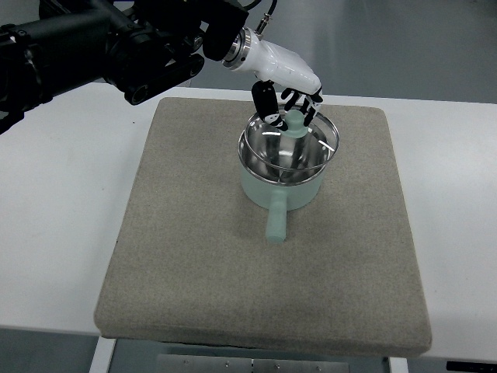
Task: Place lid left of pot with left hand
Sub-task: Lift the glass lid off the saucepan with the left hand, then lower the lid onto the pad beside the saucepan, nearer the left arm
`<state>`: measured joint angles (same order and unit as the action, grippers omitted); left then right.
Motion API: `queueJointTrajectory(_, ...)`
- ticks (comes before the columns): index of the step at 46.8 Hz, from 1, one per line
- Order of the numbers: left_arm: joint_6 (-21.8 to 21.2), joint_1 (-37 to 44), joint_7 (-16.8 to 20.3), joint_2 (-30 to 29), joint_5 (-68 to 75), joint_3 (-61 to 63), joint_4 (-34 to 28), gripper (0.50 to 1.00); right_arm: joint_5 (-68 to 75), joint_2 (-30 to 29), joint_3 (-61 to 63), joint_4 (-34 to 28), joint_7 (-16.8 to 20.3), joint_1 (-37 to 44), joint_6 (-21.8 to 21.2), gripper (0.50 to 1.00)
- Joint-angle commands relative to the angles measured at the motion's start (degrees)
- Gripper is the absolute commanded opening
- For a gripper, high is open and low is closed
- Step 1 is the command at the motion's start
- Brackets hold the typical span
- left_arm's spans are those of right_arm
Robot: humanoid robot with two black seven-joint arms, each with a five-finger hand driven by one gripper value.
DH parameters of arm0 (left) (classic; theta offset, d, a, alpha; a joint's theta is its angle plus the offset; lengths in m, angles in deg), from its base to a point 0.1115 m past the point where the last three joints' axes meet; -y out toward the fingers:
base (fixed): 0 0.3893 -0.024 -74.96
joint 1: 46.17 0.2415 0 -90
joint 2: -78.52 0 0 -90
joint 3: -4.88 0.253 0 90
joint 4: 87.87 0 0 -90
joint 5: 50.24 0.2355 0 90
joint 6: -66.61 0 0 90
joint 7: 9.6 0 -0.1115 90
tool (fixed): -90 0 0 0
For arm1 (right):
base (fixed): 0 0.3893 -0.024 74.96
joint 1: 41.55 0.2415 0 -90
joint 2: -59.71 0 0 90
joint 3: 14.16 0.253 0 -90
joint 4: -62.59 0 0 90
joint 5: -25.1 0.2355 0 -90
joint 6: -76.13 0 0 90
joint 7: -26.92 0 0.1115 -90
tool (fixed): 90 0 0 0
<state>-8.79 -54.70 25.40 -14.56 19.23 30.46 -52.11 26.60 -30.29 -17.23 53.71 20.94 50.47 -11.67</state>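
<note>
Because glass is rigid, slick and breakable, the knob is the sensible hold. Grey mat [194,256]; mint pot [283,183], handle toward 6 o'clock; glass lid [291,148], tilted on its rim; left hand [286,99] pinching the lid knob [296,123] at 12 o'clock.

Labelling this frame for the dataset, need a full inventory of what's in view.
pot: 1, pale green with steel inside, middle of the mat, handle toward the camera
lid: 1, glass with steel rim and pale green knob, tilted over the pot's top, held at the knob
mat: 1, grey-beige, square, on the table
table: 1, white, under the mat
left hand: 1, white with black fingers, above the pot's far rim, shut on the lid's knob; black arm comes in from the upper left
right hand: not in view
</note>
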Motion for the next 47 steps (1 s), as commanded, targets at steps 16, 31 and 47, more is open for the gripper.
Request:
queueJointTrajectory(16, -0.02, 3.16, 0.0, -2.1, -0.13, 0.35, -6.23, 0.5, 0.0, 0.0, 0.0, 0.0, 0.0, 0.0, 0.0, 0.924)
queueJointTrajectory(31, -0.11, 3.87, 0.0, -7.82, -0.04, 0.52, -7.81, 0.5, 0.0, 0.0, 0.0, 0.0, 0.0, 0.0, 0.0, 0.924)
queueJointTrajectory(47, -0.11, 6.51, 0.0, -13.09, 1.28, 0.96, -7.11, 0.5, 0.0, 0.0, 0.0, 0.0, 0.0, 0.0, 0.0, 0.924)
